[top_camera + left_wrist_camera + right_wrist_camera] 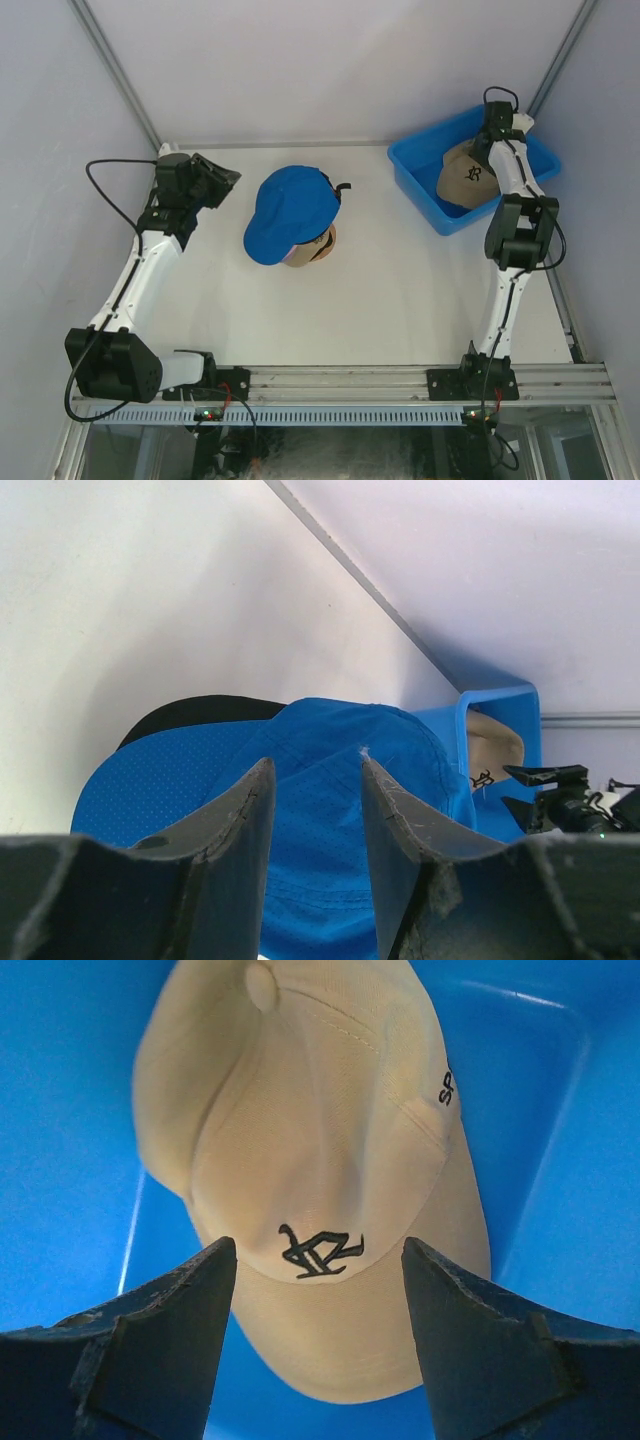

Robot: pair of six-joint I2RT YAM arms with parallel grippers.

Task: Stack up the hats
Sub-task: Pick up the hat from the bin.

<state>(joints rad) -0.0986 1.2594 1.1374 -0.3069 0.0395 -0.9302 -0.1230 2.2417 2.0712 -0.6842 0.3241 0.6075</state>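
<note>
Tan fabric cap (310,1160) in the blue plastic bin (60,1110) lies directly beneath the right claw (318,1250), whose released, empty jaws straddle its logo front.

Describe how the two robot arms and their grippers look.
Both the left arm and right arm have white links joined by black joint housings, with a thin black cable looping near each wrist. The left gripper and right gripper have dark, wedge-shaped, scuffed fingers.

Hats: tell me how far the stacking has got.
Done: the blue cap tops a stack at mid-table, a black cap showing beneath it. In hand: nothing yet; the right gripper hangs open over the tan cap in the blue bin. Remaining: grip that cap and add it to the stack.
</note>
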